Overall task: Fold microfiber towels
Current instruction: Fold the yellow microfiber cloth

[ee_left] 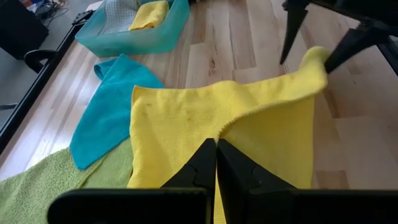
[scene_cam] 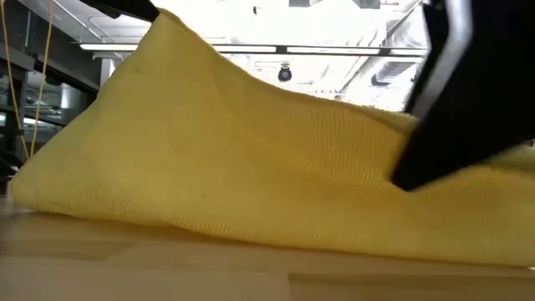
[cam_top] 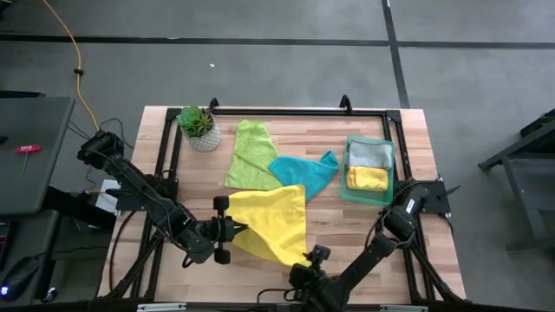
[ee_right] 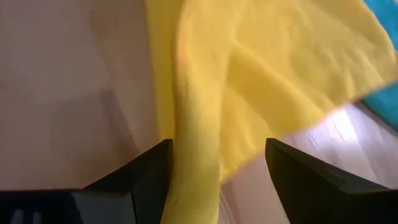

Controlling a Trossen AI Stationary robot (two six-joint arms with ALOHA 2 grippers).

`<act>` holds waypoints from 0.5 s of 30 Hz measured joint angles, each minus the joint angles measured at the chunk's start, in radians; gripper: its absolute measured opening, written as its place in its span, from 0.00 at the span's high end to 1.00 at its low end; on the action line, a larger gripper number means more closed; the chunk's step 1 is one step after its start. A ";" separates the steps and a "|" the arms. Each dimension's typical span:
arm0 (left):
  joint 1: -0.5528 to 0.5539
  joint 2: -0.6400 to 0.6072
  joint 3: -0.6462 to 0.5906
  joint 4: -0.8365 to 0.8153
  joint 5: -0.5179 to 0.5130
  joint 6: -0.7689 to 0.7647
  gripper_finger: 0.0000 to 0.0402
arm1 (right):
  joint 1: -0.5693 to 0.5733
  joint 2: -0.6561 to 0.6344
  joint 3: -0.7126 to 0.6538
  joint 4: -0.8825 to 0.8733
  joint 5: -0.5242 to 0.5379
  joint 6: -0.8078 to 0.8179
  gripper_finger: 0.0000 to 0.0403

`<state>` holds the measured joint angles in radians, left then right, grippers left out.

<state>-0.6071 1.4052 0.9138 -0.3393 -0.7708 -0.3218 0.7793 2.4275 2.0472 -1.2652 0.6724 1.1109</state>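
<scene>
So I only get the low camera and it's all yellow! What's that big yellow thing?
Observer: It's a yellow towel, spread on the near part of the wooden table.
Operator: Is something grabbing it?
Observer: Yes, the left tool is shut on one edge of it.
Operator: And the other arm?
Observer: The right tool is open, with a raised fold of the towel between its fingers.
</scene>
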 joint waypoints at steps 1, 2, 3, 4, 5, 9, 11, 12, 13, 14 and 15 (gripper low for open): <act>0.000 0.000 0.000 0.000 0.000 0.000 1.00 | 0.003 0.000 0.000 -0.030 -0.016 0.016 0.39; 0.000 0.000 0.000 0.000 0.000 0.000 1.00 | 0.007 0.000 0.000 -0.061 -0.031 0.031 0.39; 0.000 0.000 0.000 0.000 0.000 0.000 1.00 | 0.011 0.000 0.000 -0.087 -0.044 0.042 0.39; 0.000 0.000 0.000 0.000 0.000 0.000 1.00 | 0.017 0.000 0.000 -0.109 -0.055 0.052 0.39; 0.000 0.000 0.000 0.000 0.000 0.000 1.00 | 0.021 0.000 0.000 -0.130 -0.070 0.059 0.39; 0.000 0.000 0.000 0.000 0.002 -0.006 1.00 | 0.041 0.000 0.000 -0.179 -0.118 0.060 0.39; 0.000 0.000 0.000 0.000 0.002 -0.002 1.00 | 0.048 0.000 0.000 -0.188 -0.124 0.060 0.39; 0.000 0.000 0.000 0.000 0.002 -0.006 1.00 | 0.051 0.000 0.000 -0.189 -0.124 0.060 0.39; 0.000 0.000 0.000 0.000 0.002 -0.006 1.00 | 0.053 0.000 0.000 -0.191 -0.122 0.060 0.39; 0.000 0.000 0.000 0.000 0.002 -0.003 1.00 | 0.054 0.000 0.000 -0.193 -0.112 0.060 0.39; 0.000 0.000 0.000 0.000 0.001 0.003 1.00 | 0.054 0.000 0.000 -0.194 -0.099 0.060 0.39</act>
<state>-0.6071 1.4052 0.9138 -0.3394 -0.7695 -0.3187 0.8337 2.4271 2.0472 -1.4590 0.5732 1.1706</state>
